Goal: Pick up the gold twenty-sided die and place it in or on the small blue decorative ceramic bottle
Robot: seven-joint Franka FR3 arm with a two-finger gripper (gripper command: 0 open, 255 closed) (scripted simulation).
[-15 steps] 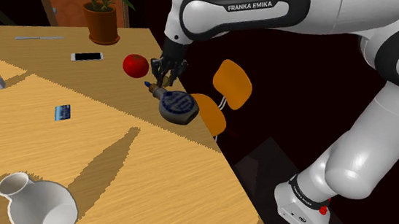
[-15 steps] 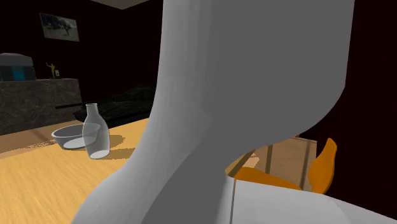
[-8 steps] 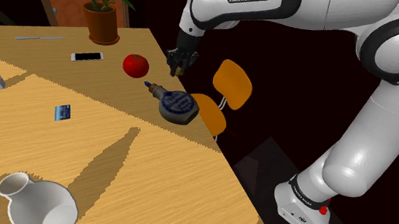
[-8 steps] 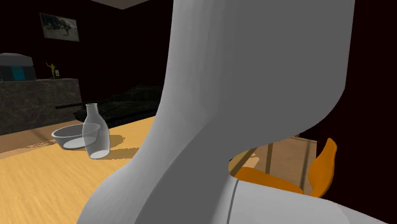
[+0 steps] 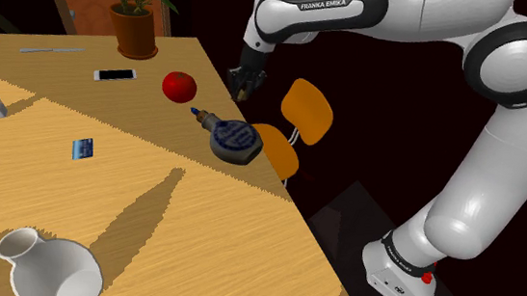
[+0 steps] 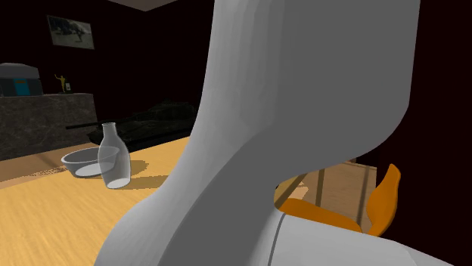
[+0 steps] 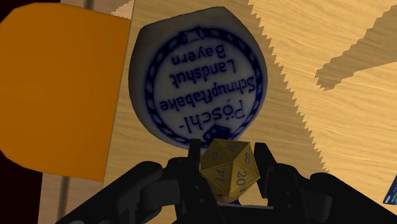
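- Found the gripper (image 5: 243,87) clamped on the gold die (image 7: 228,168), one black finger pressed to each side.
- Read the die as a faceted twenty-sider: flat triangular faces, sharp edges, dark numerals, 20 and 14 legible.
- Placed it in the air over the edge of the table (image 5: 150,211), near the bottle (image 5: 234,140) and clear of it.
- Saw the bottle lying flat on its side: a round, flattened flask, smooth pale body with a blue ring and blue lettering, narrow neck.
- Noted pale wood grain on the table, crossed by jagged-edged shadows.
- Made out a smooth orange chair (image 5: 305,107) with a rounded back just beyond that edge, and a glossy red round fruit (image 5: 178,86) near the bottle.
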